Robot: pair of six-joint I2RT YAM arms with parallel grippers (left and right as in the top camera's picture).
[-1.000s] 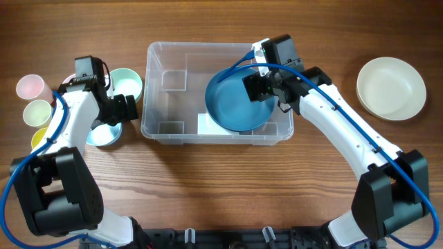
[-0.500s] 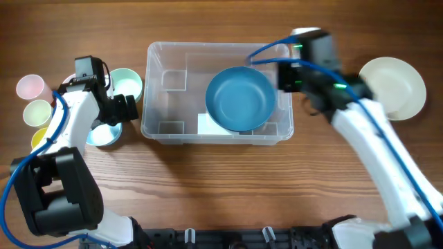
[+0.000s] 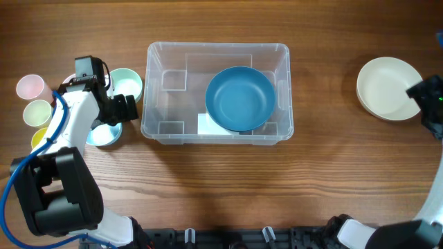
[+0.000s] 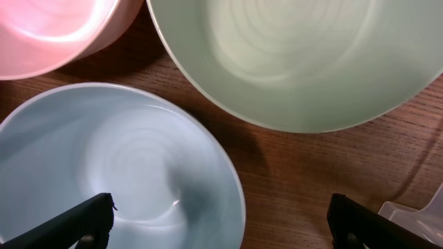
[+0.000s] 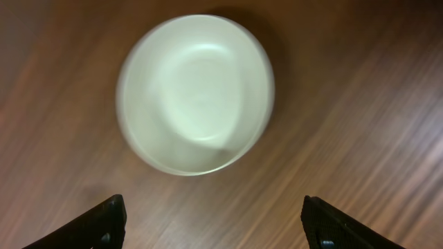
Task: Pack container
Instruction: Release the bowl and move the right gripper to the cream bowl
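The container [image 3: 174, 104], a large clear bin, stands mid-table with a blue bowl [image 3: 240, 98] resting inside its right half. My left gripper [image 4: 220, 223] is open, one finger over a light blue bowl [image 4: 118, 166] and the other over bare wood. A pale green bowl [image 4: 297, 55] lies just beyond it. My right gripper [image 5: 214, 220] hangs open and empty above the table, just short of a white bowl [image 5: 196, 93]. In the overhead view the right arm [image 3: 430, 100] shows only at the right edge, beside that white bowl [image 3: 390, 88].
A pink bowl [image 4: 55, 28] touches the green one. Pink [image 3: 31, 86], green [image 3: 37, 112] and yellow [image 3: 40, 138] cups stand at the far left. A white label [image 3: 208, 124] lies on the container's base. The container's corner [image 4: 415, 214] shows by my left gripper's right finger.
My right arm has let go of the blue bowl, left it in the container, and swung away right to the white bowl. The left arm has not moved.
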